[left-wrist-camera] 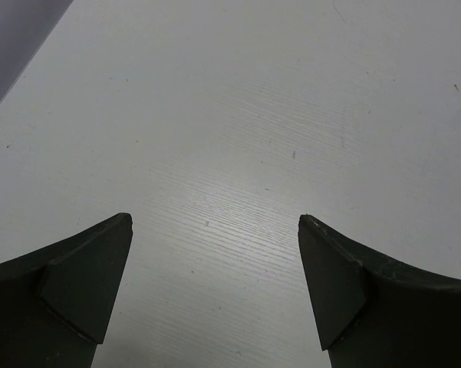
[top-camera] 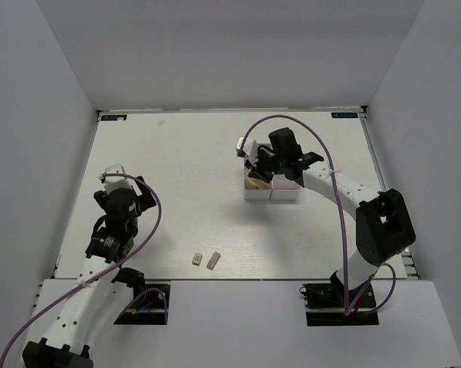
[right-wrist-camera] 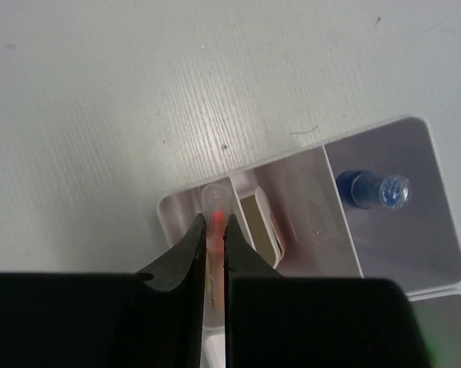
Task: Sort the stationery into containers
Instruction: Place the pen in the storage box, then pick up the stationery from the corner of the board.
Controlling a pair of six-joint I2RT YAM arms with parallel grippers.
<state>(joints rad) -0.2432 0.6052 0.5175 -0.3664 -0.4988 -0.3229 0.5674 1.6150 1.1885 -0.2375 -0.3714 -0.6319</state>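
The right arm (top-camera: 345, 195) reaches left across the white counter (top-camera: 176, 153), its jaws above the white box (top-camera: 285, 193). A beige eraser (top-camera: 197, 259) and a second eraser (top-camera: 213, 261) lie side by side near the front edge, well apart from the box.

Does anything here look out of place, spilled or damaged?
Two beige erasers lie loose on the table near the edge by the arms, far from the white box, so they look unsorted. Nothing seems spilled or broken. The right hand grips a thin pen over the box.
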